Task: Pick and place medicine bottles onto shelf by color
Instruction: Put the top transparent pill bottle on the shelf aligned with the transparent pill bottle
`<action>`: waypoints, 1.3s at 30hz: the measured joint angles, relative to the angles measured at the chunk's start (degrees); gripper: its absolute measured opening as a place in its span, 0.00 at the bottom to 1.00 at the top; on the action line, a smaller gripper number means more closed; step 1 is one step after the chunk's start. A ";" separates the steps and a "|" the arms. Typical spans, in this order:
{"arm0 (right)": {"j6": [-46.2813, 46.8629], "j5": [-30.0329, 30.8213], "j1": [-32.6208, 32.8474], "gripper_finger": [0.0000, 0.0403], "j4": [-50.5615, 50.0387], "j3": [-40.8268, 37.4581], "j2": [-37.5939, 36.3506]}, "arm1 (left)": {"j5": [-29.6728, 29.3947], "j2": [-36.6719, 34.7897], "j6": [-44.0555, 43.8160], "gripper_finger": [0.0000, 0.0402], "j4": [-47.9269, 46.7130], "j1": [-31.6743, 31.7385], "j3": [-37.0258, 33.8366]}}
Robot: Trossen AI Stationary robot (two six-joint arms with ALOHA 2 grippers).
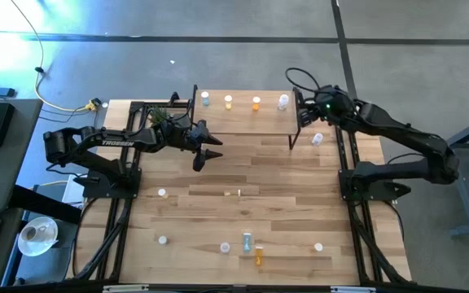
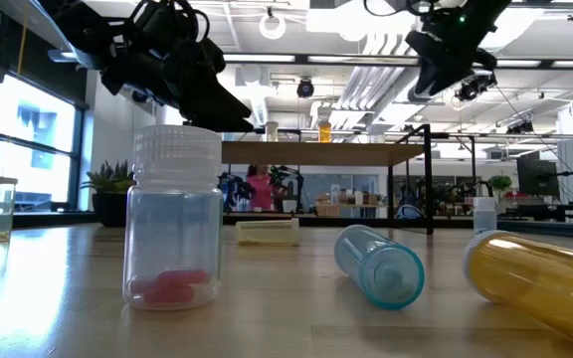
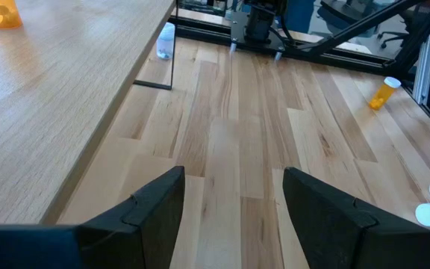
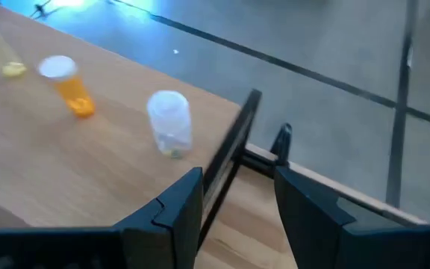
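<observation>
Our left claw (image 1: pixel 204 152) hovers empty, jaws apart, over the slatted wooden desk (image 1: pixel 300 187). Four small white-capped medicine bottles (image 1: pixel 229 102) stand on the light-wood, black-legged shelf (image 1: pixel 243 120). Our right claw (image 1: pixel 306 114) hangs parted and empty at the shelf's end. Several bottles remain scattered below.

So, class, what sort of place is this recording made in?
Probably a robotics lab or open workshop: exposed ceiling ducts, desks with monitors behind, and two robot arms mounted at a slatted wooden table.
</observation>
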 joint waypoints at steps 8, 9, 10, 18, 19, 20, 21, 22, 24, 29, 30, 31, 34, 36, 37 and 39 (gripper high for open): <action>6.24 3.99 -0.01 0.39 -0.11 -5.94 -0.40 | 0.00 0.00 0.00 0.54 0.00 0.00 0.00; 6.90 5.45 -0.02 0.39 -0.25 -6.51 -0.40 | 0.00 0.00 -0.01 0.54 -0.01 -0.05 0.00; 7.25 6.38 -0.05 0.39 -0.63 -6.97 -0.42 | -0.01 0.00 -0.02 0.54 -0.02 -0.13 0.00; 9.96 5.88 -3.66 0.39 -2.67 -9.21 -0.49 | 0.00 0.00 0.00 0.54 -0.14 -1.36 0.00; 10.17 5.80 -4.45 0.39 -2.61 -9.54 -0.51 | 0.00 0.00 0.00 0.54 -0.16 -1.55 0.00; 10.46 5.46 -5.37 0.39 -2.65 -9.86 -0.51 | 0.00 0.00 0.00 0.54 -0.18 -1.62 0.00; 10.54 4.67 -6.44 0.39 -2.65 -10.19 -0.51 | 0.02 0.00 0.00 0.54 -0.20 -1.64 0.00; 10.54 3.66 -7.50 0.39 -2.67 -10.53 -0.51 | 0.02 0.00 0.00 0.54 -0.20 -1.64 0.00; 10.30 1.25 -9.78 0.39 -2.46 -11.37 -0.51 | 0.00 0.00 0.00 0.54 -0.24 -1.64 0.00; 10.73 -5.28 -15.62 0.39 -1.18 -14.86 -0.51 | -0.01 0.00 0.01 0.54 -0.34 -1.62 0.02; 11.09 -6.50 -16.59 0.39 -0.71 -15.70 -0.51 | 0.00 0.00 0.01 0.54 -0.46 -1.62 0.02; 11.17 -7.62 -17.49 0.39 0.09 -16.65 -0.51 | 0.00 0.00 0.02 0.54 -0.50 -1.62 0.02; 11.21 -11.51 -19.88 0.39 1.86 -18.57 -0.49 | 0.00 0.00 0.02 0.54 -0.50 -1.62 0.02; 11.20 -13.64 -20.86 0.39 2.05 -19.08 -0.46 | 0.00 0.00 0.02 0.54 -0.49 -1.62 0.02; 11.11 -14.19 -21.24 0.39 2.08 -19.12 -0.46 | 0.00 0.00 0.02 0.54 -0.48 -1.62 0.02; 10.68 -15.15 -21.66 0.39 2.28 -19.12 -0.46 | 0.00 0.00 0.02 0.54 -0.48 -1.62 0.02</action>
